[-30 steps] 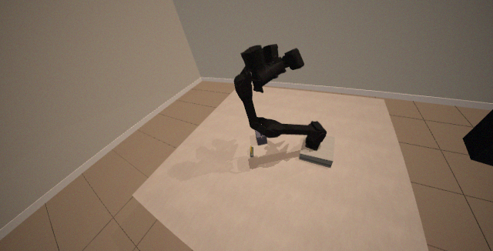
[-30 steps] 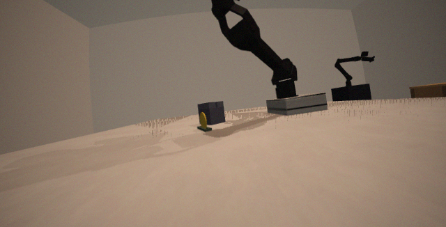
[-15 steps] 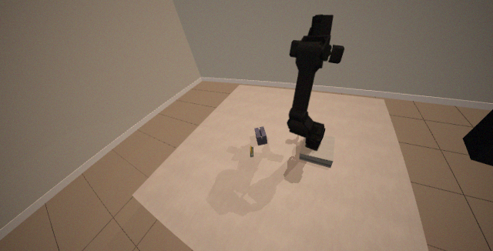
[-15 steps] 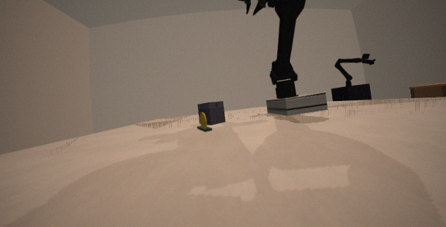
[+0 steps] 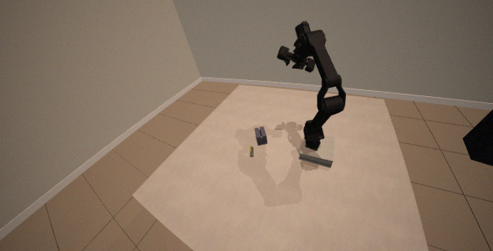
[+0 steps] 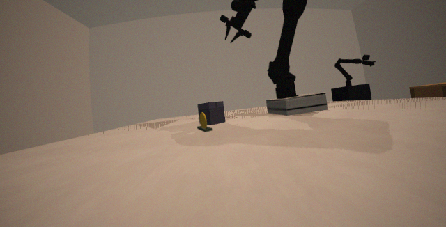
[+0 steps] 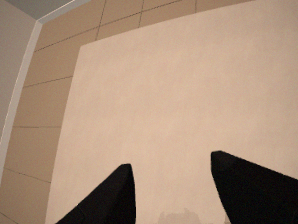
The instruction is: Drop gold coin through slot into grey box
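Note:
The gold coin stands on edge in the small dark-green holder. The closed grey box stands just behind the coin; the dark line of its slot shows on top in the top view. My gripper is partly open and empty, high above the mat and well above the coin and box, with its fingers pointing downward. The wrist view shows neither coin nor box.
The arm's pale base stands to the right of the box and coin. A dark block is at the right edge of the top view. Another small arm on a dark block stands far behind. Walls bound the back and left.

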You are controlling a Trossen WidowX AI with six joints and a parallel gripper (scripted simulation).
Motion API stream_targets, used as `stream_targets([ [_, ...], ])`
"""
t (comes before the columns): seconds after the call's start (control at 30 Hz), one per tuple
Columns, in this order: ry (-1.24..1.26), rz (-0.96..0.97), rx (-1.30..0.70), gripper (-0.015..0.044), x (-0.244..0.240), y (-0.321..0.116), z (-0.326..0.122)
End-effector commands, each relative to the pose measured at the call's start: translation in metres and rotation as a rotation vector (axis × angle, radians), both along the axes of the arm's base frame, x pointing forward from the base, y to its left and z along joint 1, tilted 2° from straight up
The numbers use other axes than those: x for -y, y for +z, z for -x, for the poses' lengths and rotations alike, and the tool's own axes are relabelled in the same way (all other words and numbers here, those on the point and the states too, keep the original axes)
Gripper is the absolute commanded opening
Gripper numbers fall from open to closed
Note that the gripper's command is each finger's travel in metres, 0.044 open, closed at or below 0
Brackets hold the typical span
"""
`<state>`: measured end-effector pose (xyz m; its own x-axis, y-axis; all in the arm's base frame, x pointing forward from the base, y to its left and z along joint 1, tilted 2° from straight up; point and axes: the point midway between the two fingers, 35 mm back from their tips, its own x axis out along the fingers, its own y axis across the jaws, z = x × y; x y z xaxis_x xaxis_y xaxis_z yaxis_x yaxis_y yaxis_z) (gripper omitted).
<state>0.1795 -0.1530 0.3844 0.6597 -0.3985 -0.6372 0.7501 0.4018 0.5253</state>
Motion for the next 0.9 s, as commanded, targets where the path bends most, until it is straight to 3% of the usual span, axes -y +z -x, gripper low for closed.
stream_targets([
  [0.0,0.069,-0.111,-0.04,0.0161,-0.011,-0.025,-0.036],
  [0.23,0.242,-0.29,-0.209,0.0161,-0.071,-0.089,-0.104],
  [0.53,0.331,-0.394,-0.404,0.0161,-0.156,-0.152,-0.141],
  [0.87,0.366,-0.378,-0.701,0.0161,-0.302,-0.249,-0.127],
])
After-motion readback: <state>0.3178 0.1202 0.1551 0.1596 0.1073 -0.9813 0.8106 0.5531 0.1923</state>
